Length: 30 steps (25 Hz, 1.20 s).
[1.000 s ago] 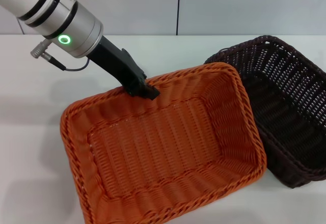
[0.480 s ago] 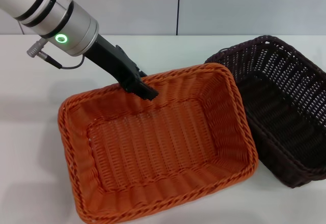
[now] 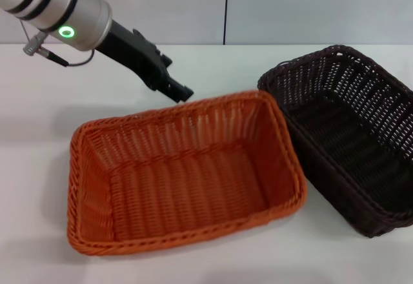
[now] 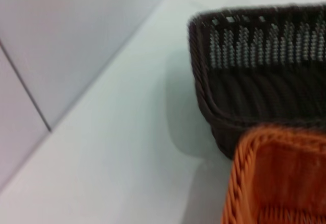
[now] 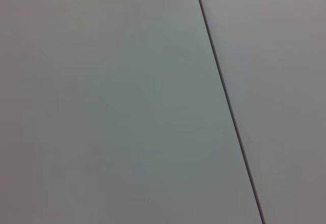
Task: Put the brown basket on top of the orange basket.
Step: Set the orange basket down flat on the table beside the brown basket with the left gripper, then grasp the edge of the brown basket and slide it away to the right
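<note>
The scene is viewed from the head camera, set high and angled forward and down, so that the white table (image 3: pixel 213 64), the orange basket (image 3: pixel 184 181), the brown basket (image 3: pixel 352 135) and the left gripper (image 3: pixel 181 93) are all taken in. From the left wrist, a close, low look is given at the adjoining corners of both baskets, shared with the head view. Only a seamed wall panel (image 5: pixel 112 102) is faced by the right wrist

Bare test bench, probably a robotics lab: plain white table (image 3: pixel 213 64), pale grey panelled wall (image 3: pixel 290 6) with one dark seam, two wicker baskets as props. No household clutter.
</note>
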Each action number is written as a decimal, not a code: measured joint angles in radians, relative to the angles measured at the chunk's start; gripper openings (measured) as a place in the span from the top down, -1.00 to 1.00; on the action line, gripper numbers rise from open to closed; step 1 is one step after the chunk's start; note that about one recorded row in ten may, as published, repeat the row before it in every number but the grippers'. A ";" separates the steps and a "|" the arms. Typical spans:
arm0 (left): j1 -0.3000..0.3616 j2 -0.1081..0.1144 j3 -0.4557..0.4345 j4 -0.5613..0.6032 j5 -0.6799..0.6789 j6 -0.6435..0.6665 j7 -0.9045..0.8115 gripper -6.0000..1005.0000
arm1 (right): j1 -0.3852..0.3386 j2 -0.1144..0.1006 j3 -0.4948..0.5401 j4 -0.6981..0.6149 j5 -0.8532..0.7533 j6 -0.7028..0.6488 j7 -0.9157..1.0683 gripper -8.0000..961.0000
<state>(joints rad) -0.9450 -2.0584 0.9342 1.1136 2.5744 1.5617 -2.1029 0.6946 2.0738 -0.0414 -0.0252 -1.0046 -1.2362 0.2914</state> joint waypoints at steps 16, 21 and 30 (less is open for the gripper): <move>0.279 -0.004 0.034 0.154 -0.504 -0.350 0.155 -0.65 | -0.053 -0.022 -0.300 -0.367 -0.318 0.062 0.566 -0.10; 0.434 -0.006 0.166 0.132 -0.844 -0.589 0.383 -0.65 | -0.106 -0.087 -0.480 -0.631 -0.581 0.032 0.991 -0.09; 0.581 -0.011 0.348 -0.076 -1.704 -0.679 1.103 -0.65 | -0.058 -0.153 -0.504 -0.997 -1.230 -0.318 1.320 -0.08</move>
<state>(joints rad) -0.3639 -2.0698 1.2823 1.0378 0.8706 0.8828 -1.0000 0.6362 1.9208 -0.5450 -1.0219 -2.2345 -1.5545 1.6118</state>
